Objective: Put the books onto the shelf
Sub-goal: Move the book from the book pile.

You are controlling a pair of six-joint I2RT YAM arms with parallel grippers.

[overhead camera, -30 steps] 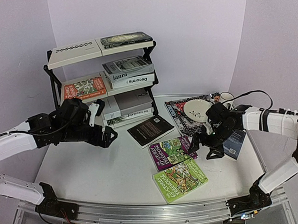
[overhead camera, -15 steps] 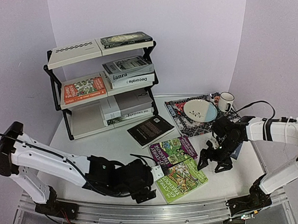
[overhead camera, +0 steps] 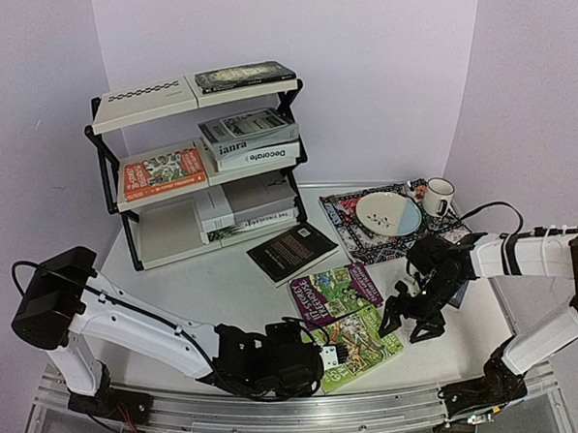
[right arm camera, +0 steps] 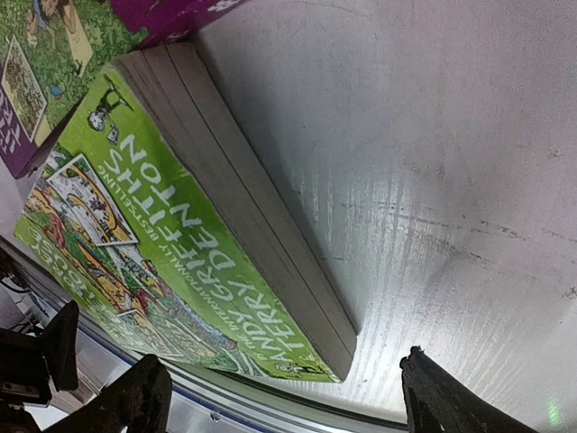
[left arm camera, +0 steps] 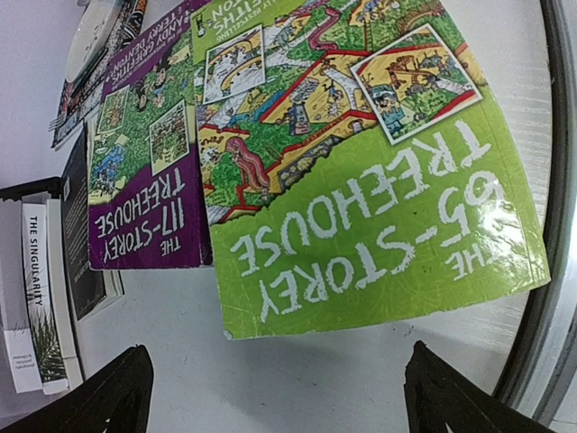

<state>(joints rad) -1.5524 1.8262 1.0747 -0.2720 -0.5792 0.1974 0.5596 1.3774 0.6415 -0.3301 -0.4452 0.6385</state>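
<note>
A green "65-Storey Treehouse" book (overhead camera: 354,347) lies flat near the table's front edge, with a purple "117-Storey" book (overhead camera: 334,292) behind it. A black book (overhead camera: 293,250) lies nearer the shelf (overhead camera: 112,177), which holds several books on its three boards. My left gripper (overhead camera: 314,357) sits low at the green book's left edge, open and empty; the left wrist view shows the green cover (left arm camera: 361,162) just ahead of the gripper (left arm camera: 275,370). My right gripper (overhead camera: 411,319) stands open at the book's right side. The book's page edge (right arm camera: 243,207) runs between its spread jaws (right arm camera: 284,365), untouched.
A patterned placemat (overhead camera: 356,234) at the back right carries a plate (overhead camera: 388,213), with a mug (overhead camera: 439,196) beside it. A dark blue book (overhead camera: 460,293) lies partly under the right arm. A metal rail (overhead camera: 280,413) runs along the table's front edge.
My left arm swung from the shelf down to the table front, beside the green book. My right gripper slid forward and left to that book's right edge.
</note>
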